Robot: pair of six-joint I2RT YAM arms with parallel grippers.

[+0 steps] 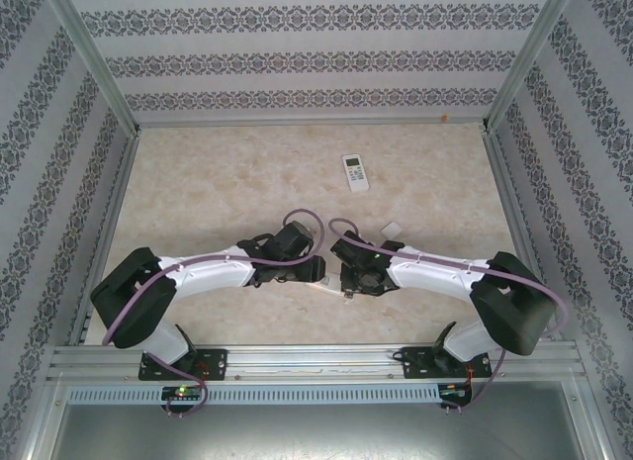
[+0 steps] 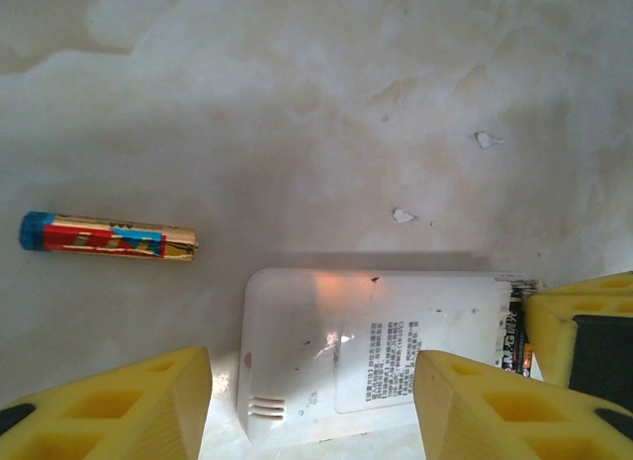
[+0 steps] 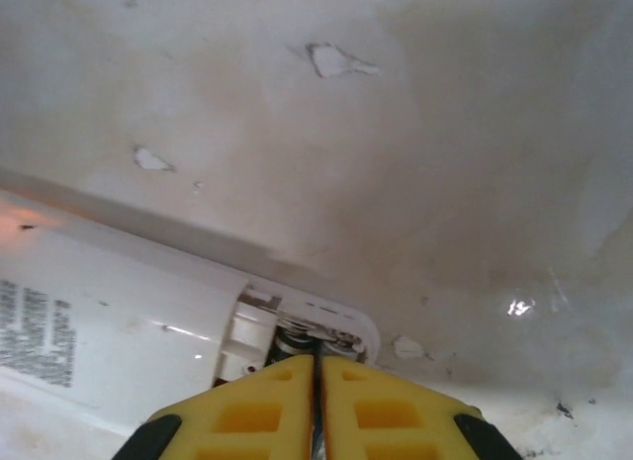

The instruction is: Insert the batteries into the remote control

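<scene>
Nearest the arm bases, toward the six o'clock edge of the table [image 1: 198, 193], both wrists meet over a white remote [image 2: 366, 351] lying back-up. The left fingers [image 2: 440, 381] stand roughly half open astride its body, gripping nothing. From the pose, they seem placed to hem the case in so it cannot skid while the other arm works.

At the remote's three o'clock end the battery bay [image 3: 302, 331] is uncovered, and a dark battery [image 2: 519, 343] with an orange end lies in it. The right fingers [image 3: 316, 381] are pressed together, tips down at that bay. Closed like this they make a narrow pusher, probably to seat the cell, though I cannot tell whether anything is pinched between them.

A second battery [image 2: 109, 235], blue, red and gold, lies loose on the table at ten o'clock from the remote and apart from it, likely waiting its turn. Farther out, a small white piece [image 1: 393, 230], perhaps the bay's cover, sits at one o'clock of the wrists. Farthest, at twelve o'clock, a second remote [image 1: 354, 172] lies face-up, well apart.
</scene>
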